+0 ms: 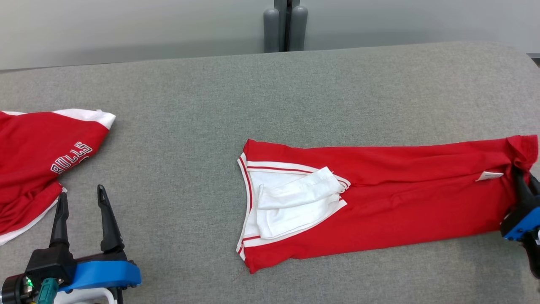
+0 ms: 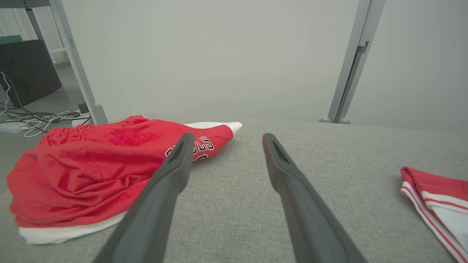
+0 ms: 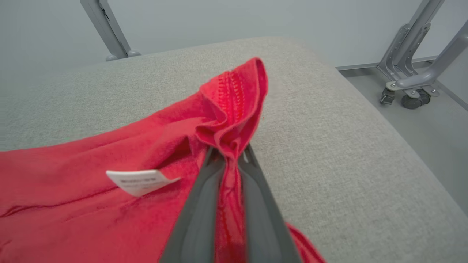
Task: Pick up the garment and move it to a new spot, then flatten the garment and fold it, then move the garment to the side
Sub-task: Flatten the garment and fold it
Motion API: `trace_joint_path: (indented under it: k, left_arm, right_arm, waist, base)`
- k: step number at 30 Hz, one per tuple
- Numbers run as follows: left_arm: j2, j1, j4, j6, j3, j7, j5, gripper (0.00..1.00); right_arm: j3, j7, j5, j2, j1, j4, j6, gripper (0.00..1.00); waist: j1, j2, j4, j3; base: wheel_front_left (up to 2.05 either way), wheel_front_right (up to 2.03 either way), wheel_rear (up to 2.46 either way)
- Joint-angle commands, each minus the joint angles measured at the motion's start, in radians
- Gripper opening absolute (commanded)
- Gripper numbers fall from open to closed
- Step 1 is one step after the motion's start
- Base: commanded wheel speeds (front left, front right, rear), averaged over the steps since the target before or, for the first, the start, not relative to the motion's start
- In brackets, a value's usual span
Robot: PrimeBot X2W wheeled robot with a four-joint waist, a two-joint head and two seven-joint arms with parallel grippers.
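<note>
My right gripper (image 3: 228,155): clamped on the bunched hem corner of the red jersey (image 1: 379,198).
Red jersey: folded lengthwise, lying on the grey padded table (image 1: 270,93), from its centre to its right edge.
My left gripper (image 1: 81,194): fingers spread, holding nothing, beside the red Bulls shorts (image 1: 33,160).

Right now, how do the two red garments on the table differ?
The left garment lies bunched, BULLS lettering showing; the middle garment lies long and flat, a white panel showing. The left garment is untouched beside the open left hand; the middle garment is pinched at its right end by the shut right hand. Both are red with white trim.
</note>
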Motion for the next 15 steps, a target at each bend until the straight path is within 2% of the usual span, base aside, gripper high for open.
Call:
trace_joint_path:
  k: [1, 7, 15]
  left_arm:
    - [-0.004, 0.002, 0.004, -0.006, 0.003, -0.002, 0.004, 1.0]
    - [-0.011, 0.009, 0.011, -0.016, 0.008, -0.002, 0.012, 1.0]
    - [-0.018, 0.015, 0.017, -0.023, 0.015, -0.002, 0.02, 1.0]
  right_arm:
    - [0.002, 0.012, 0.003, 0.011, -0.005, -0.019, 0.0, 0.0]
    - [0.042, 0.062, 0.041, 0.071, 0.033, -0.131, 0.0, 0.0]
    - [0.13, 0.135, 0.103, 0.181, 0.092, -0.356, 0.0, 0.0]
  waist:
    - [0.0001, -0.0001, -0.002, -0.003]
    - [0.0001, -0.0001, -0.005, -0.016]
    - [0.0001, -0.0001, 0.0, -0.023]
  base:
    - [0.0, 0.0, 0.0]
    - [0.0, 0.0, 0.0]
    - [0.0, 0.0, 0.0]
